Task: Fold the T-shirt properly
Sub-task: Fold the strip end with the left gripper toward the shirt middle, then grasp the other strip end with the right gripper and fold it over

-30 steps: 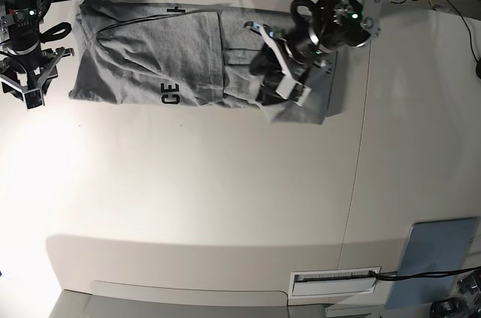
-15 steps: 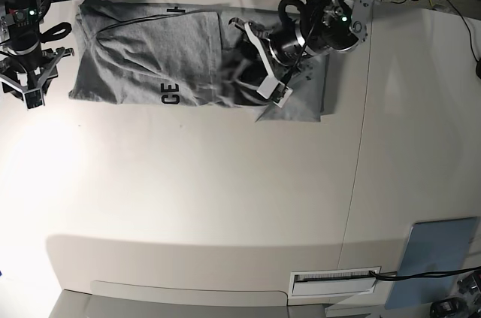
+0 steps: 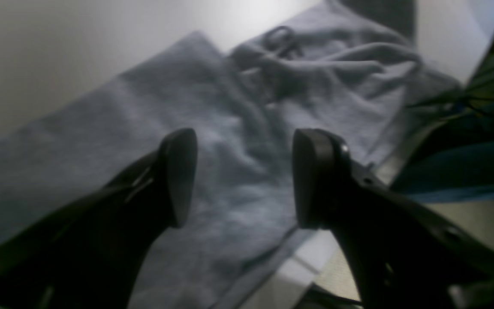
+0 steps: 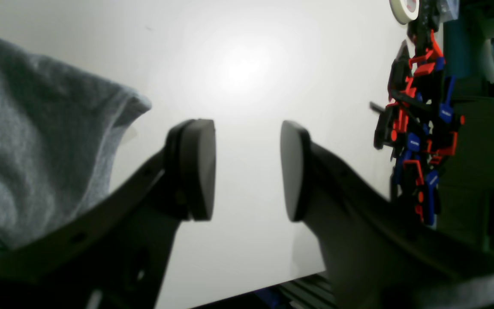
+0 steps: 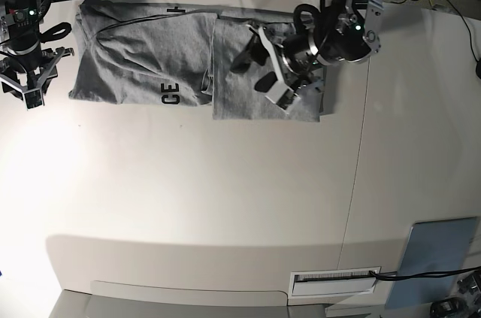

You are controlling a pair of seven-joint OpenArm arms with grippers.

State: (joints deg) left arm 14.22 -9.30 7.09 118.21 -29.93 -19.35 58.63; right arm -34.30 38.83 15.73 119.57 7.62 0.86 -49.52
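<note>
The T-shirt (image 5: 188, 62) lies along the tabletop's (image 5: 225, 205) far edge, 1 end folded over. Judged next: fold the other end with the right gripper. The left gripper (image 5: 268, 64) hovers over the flap, jaws spread, empty; the right gripper (image 5: 31, 83) waits beside the shirt's other end, jaws spread.

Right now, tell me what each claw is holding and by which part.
Nothing is held. The left claw hangs open above the T-shirt; the right claw is open over bare table.
</note>
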